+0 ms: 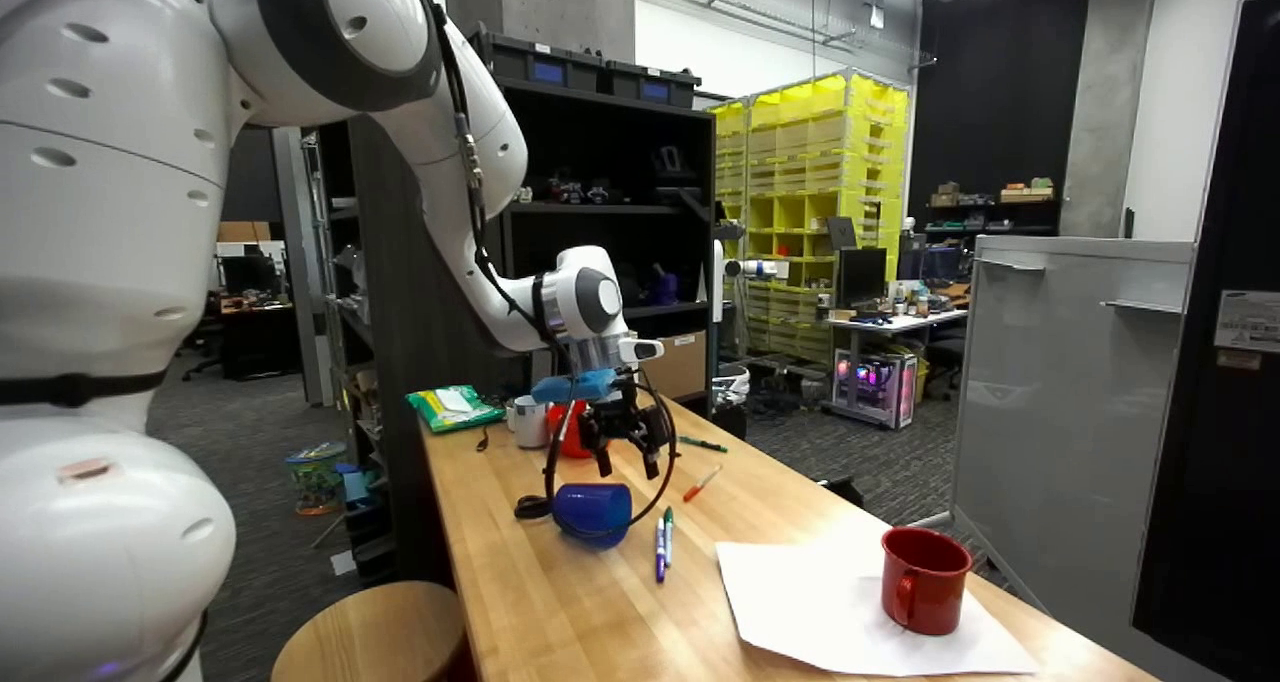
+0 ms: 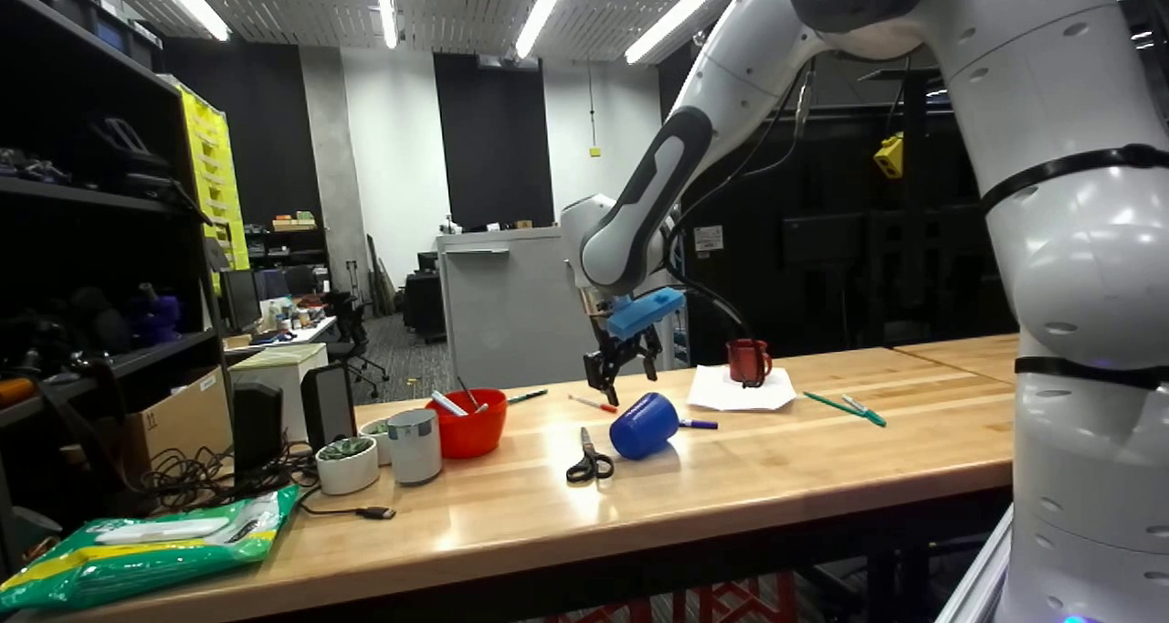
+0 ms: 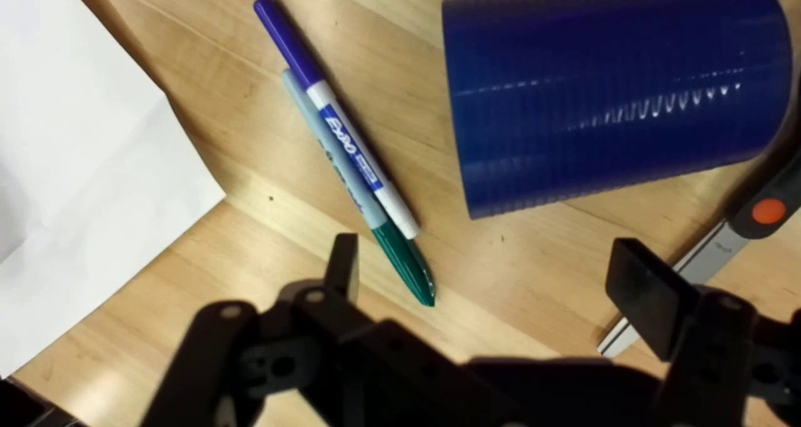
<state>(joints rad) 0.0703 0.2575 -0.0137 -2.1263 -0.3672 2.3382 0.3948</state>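
My gripper (image 3: 491, 270) is open and empty above the table; it also shows in both exterior views (image 1: 628, 462) (image 2: 630, 385). A blue cup (image 3: 619, 95) lies on its side below it, also seen in both exterior views (image 1: 590, 512) (image 2: 644, 427). A white marker with a purple cap (image 3: 350, 133) lies alongside a pale marker with a green cap (image 3: 400, 252), just beyond the left fingertip in the wrist view. Black-handled scissors (image 2: 589, 463) lie beside the cup; the right finger partly covers their blade (image 3: 713, 252) in the wrist view.
White paper (image 1: 790, 592) bears a red mug (image 1: 925, 582). A red bowl (image 2: 470, 427) with pens stands near a grey-white mug (image 2: 415, 445), small potted plants (image 2: 347, 465) and a green packet (image 2: 164, 541). An orange-and-white pen (image 1: 702, 484) and a dark green pen (image 1: 703, 444) lie on the table.
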